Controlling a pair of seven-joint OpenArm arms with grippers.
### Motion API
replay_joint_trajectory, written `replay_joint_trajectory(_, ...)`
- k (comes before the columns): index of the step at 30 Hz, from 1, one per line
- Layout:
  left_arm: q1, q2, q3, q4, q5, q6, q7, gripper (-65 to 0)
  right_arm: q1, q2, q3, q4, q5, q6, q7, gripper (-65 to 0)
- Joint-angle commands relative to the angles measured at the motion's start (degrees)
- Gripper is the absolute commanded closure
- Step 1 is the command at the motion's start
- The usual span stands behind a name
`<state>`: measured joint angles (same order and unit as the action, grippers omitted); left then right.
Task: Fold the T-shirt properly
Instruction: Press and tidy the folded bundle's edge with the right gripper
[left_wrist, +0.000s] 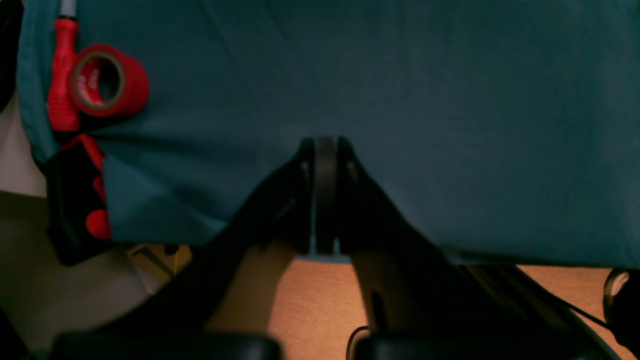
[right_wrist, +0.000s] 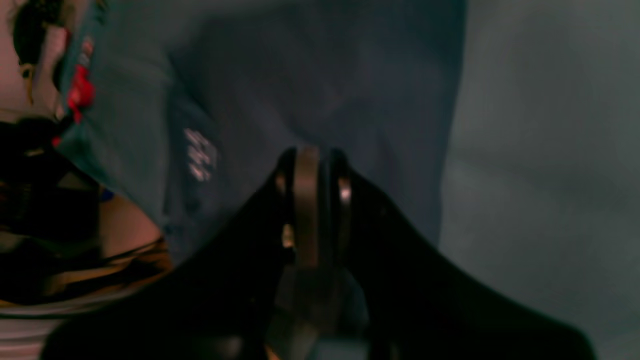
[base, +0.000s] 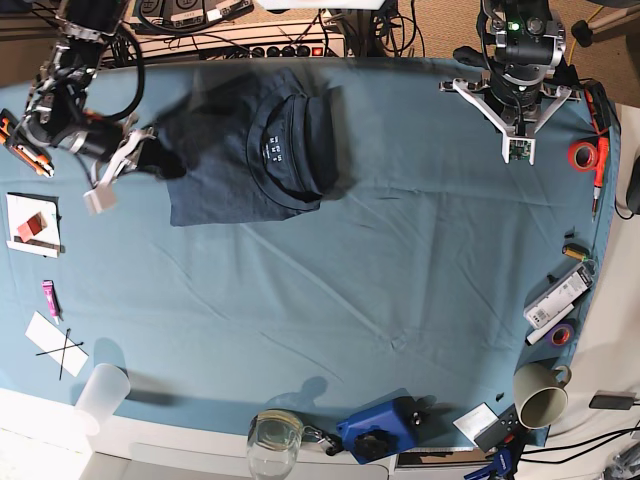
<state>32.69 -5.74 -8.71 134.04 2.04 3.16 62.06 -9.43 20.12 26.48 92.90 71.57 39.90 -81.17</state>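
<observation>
The dark navy T-shirt (base: 250, 165) lies partly folded at the back left of the teal tablecloth (base: 400, 260), its collar label (base: 273, 147) facing up. In the right wrist view the T-shirt (right_wrist: 340, 75) fills the middle, blurred, with the white label (right_wrist: 200, 155) to the left. My right gripper (right_wrist: 312, 152) has its fingers close together on bunched navy cloth; in the base view the right gripper (base: 138, 152) sits at the shirt's left edge. My left gripper (left_wrist: 325, 142) is shut and holds nothing. The left gripper (base: 520, 148) hangs over bare cloth at the back right.
A red tape roll (left_wrist: 107, 80) and a red screwdriver (left_wrist: 62, 75) lie by the right table edge. A mug (base: 540, 400), a glass (base: 275, 440), a clear cup (base: 100, 395) and a blue device (base: 380, 430) line the front edge. Cards (base: 30, 225) lie at the left.
</observation>
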Motion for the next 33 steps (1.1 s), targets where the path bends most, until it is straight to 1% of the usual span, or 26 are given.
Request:
replay_joint_trajectory(1,0.17,-0.15,-0.11,0.96,0.28,0.17,-1.03,0.0,1.62,0.76,0.2,1.88,1.4,0.1,1.17,-5.3)
replay_joint_trajectory(5,0.17,-0.17,-0.11,0.96,0.72,0.15,-1.03,0.0,6.05,0.0,-0.04,2.25,1.64,0.1,1.17,-5.3)
replay_joint_trajectory(7,0.15,-0.15,-0.11,0.96,1.53,-0.35,-1.14,0.0,8.2,-1.14,-1.01,1.99,-0.28,0.1,1.17,-5.3)
replay_joint_trajectory(10,0.15,-0.15,-0.11,0.96,1.75,-2.58,-2.29,0.0,10.45,-2.51,-4.7,-0.72,-7.61,0.1,1.17,-5.2)
replay_joint_trajectory(11,0.17,-0.15,-0.11,0.96,1.77,-3.15,-2.97,0.0,10.84,-2.71,-6.43,-2.47,-10.27,0.1,2.45,-5.0)
replay_joint_trajectory(14,0.15,-0.17,-0.11,0.96,1.81,-3.28,-3.63,0.0,11.58,-2.8,-11.61,-7.85,-17.29,0.1,7.54,-4.2)
replay_joint_trajectory(16,0.17,-0.2,-0.11,0.96,2.62,-3.34,-3.61,0.0,11.65,-2.8,-14.03,-9.55,-19.8,0.1,8.04,-1.8)
replay_joint_trajectory(17,0.17,-0.2,-0.13,0.96,3.58,-3.87,-3.61,0.0,11.63,-2.8,-14.8,-9.66,-20.46,-0.66,7.54,0.0)
replay_joint_trajectory(18,0.17,-0.2,-0.24,0.96,4.68,-4.79,-3.61,0.0,11.63,-2.8,-15.1,-9.66,-20.52,-1.36,6.97,0.0)
replay_joint_trajectory(21,0.15,-0.2,-1.27,0.96,7.28,-4.98,-3.61,0.0,11.67,-2.82,-14.67,-8.46,-20.44,-1.64,6.19,0.0)
replay_joint_trajectory(24,0.2,-0.17,-3.93,0.96,6.82,-5.25,-3.54,0.0,11.63,-2.8,-12.9,-4.2,-19.91,-1.64,4.7,0.0)
replay_joint_trajectory(27,0.17,-0.2,-7.63,0.96,4.33,-7.65,-3.37,0.0,11.3,-2.8,-10.1,2.23,-16.22,-1.51,1.84,0.0)
replay_joint_trajectory(29,0.22,-0.17,-10.47,0.96,1.46,-9.16,-2.6,0.0,9.94,-2.58,-8.37,6.27,-15.43,-0.48,1.17,0.0)
replay_joint_trajectory(33,1.14,-0.17,-16.9,0.96,-3.26,-10.75,-1.64,0.0,3.26,-2.36,-6.29,12.81,-14.21,-0.48,1.17,0.0)
